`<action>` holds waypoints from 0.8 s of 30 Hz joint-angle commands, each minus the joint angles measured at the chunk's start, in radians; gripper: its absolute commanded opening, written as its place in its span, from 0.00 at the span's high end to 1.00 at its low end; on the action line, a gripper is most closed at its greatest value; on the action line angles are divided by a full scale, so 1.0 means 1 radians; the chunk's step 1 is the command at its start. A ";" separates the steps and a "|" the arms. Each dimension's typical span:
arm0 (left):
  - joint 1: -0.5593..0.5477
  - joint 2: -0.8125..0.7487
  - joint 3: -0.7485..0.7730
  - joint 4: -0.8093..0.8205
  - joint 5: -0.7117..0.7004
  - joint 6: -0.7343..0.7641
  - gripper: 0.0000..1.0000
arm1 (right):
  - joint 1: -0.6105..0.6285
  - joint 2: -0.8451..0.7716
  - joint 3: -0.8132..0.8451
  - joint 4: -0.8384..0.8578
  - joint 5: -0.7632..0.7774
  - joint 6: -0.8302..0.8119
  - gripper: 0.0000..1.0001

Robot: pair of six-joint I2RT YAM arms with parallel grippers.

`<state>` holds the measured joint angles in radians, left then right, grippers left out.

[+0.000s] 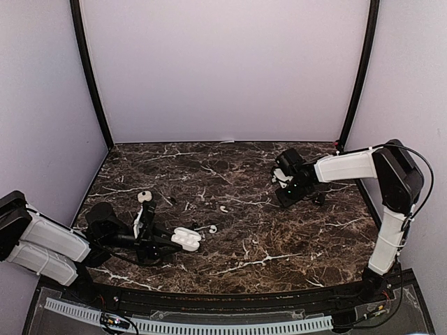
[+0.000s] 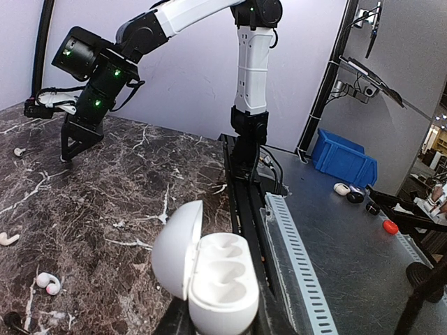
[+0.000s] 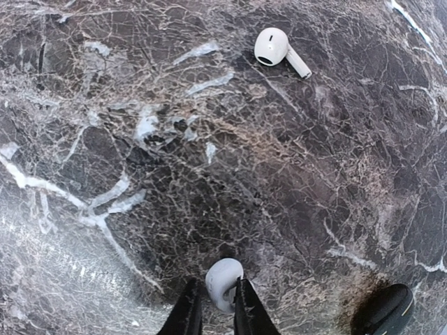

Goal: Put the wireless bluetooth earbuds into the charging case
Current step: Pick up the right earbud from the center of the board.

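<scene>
The right pincer (image 3: 216, 296) is part open around a white earbud (image 3: 223, 279), whose rounded head stands out at 12 o'clock just past the fingertips. A loose earbud (image 3: 278, 49) lies well apart at 1 o'clock on the marble table (image 3: 105, 139), its stem pointing toward 4 o'clock. A dark shape (image 3: 384, 317) at 5 o'clock is cut off and cannot be made out. The left wrist view shows the charging case (image 2: 222, 283) open, lid tipped toward 9 o'clock, its two wells showing. The left pincer (image 1: 174, 242) seems closed on it, though its fingers are nearly hidden beneath. From the top, the case sits at 8 o'clock on the table and the right pincer at 4 o'clock, well apart.
</scene>
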<state>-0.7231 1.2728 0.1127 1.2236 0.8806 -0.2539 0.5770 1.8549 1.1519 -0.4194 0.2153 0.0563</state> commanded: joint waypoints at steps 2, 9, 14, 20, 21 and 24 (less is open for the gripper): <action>0.002 0.004 0.005 0.019 0.016 0.008 0.87 | -0.005 0.006 0.020 0.006 0.020 0.001 0.89; 0.002 0.007 0.006 0.022 0.017 0.006 0.87 | -0.008 0.001 0.022 0.007 0.028 0.001 0.93; 0.002 0.007 0.006 0.024 0.017 0.005 0.87 | -0.012 0.008 0.027 0.003 0.034 0.000 0.89; 0.002 0.005 0.005 0.022 0.019 0.004 0.87 | -0.018 0.012 0.031 -0.002 0.032 -0.001 0.85; 0.002 0.005 0.005 0.022 0.020 0.005 0.87 | -0.018 0.012 0.031 -0.002 0.032 0.000 0.85; 0.002 0.004 0.007 0.023 0.018 0.003 0.87 | -0.018 0.012 0.032 -0.004 0.033 -0.001 0.85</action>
<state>-0.7231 1.2781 0.1127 1.2240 0.8806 -0.2539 0.5640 1.8553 1.1595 -0.4198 0.2337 0.0566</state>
